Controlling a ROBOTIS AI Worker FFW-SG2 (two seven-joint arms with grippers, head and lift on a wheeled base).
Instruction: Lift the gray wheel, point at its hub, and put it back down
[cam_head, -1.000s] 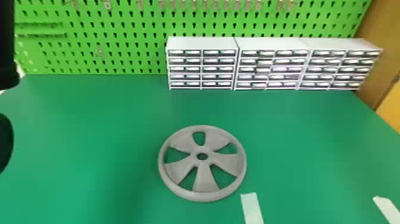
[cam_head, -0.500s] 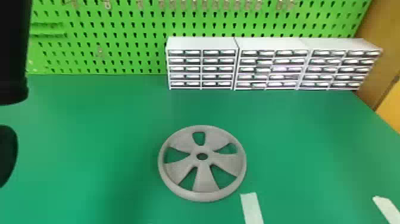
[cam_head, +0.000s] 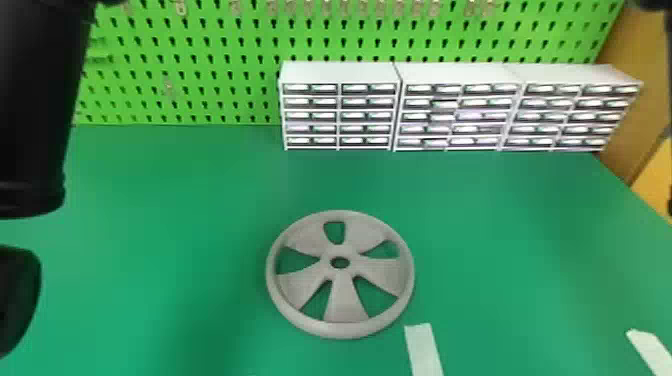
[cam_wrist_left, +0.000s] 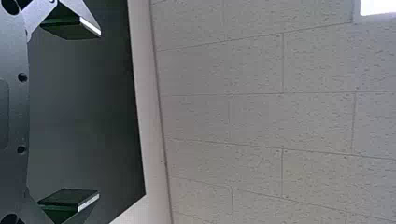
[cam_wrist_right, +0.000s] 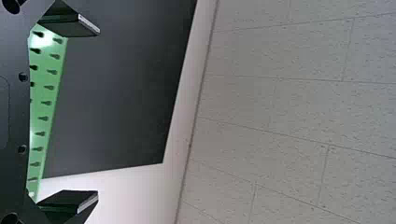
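The gray wheel lies flat on the green table in the head view, near the middle, with its round hub hole facing up. Nothing touches it. My left arm stands at the left edge, well away from the wheel. In the left wrist view the left gripper is open, with nothing between its fingers, facing a ceiling and a dark panel. The right gripper, in the right wrist view, is likewise open and holds nothing; it also faces upward, past the green pegboard.
White drawer units stand in a row at the back of the table, against a green pegboard. Two strips of white tape lie on the surface, one just right of the wheel and one near the lower right corner.
The left arm has come farther into the head view, moving rightward. Dark parts now show at the upper right corner and right edge. The wheel has kept its place.
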